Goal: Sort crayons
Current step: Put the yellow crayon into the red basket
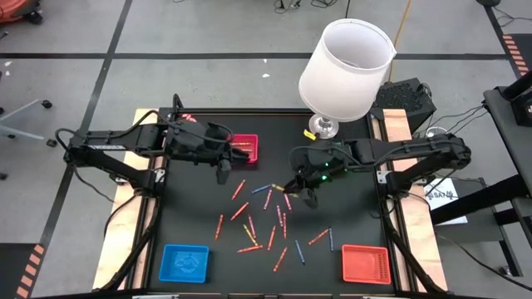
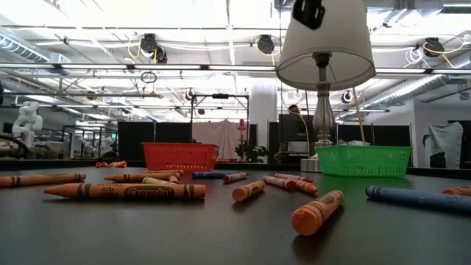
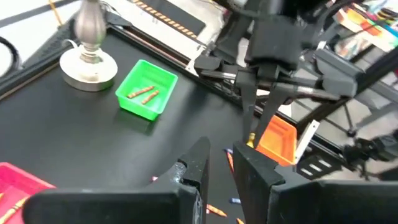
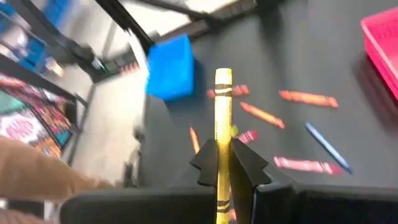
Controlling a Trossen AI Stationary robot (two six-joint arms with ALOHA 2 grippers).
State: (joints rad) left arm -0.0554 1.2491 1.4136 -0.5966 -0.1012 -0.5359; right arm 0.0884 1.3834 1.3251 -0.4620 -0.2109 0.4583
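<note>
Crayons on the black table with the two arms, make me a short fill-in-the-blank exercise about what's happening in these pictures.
1. The right gripper is shut on a thin wax crayon whose colour is ____.
2. The small green plastic tray beside the lamp base holds ____ crayons.
3. The left gripper holds nothing and its fingers are ____.
4. In the high view, the square tray at the table's near left corner is ____.

Missing words: yellow; two; open; blue

obstacles: lamp (image 1: 345, 71) at far edge, scattered crayons (image 1: 266, 220) mid-table | free: bare mat (image 1: 191, 208) near left
</note>
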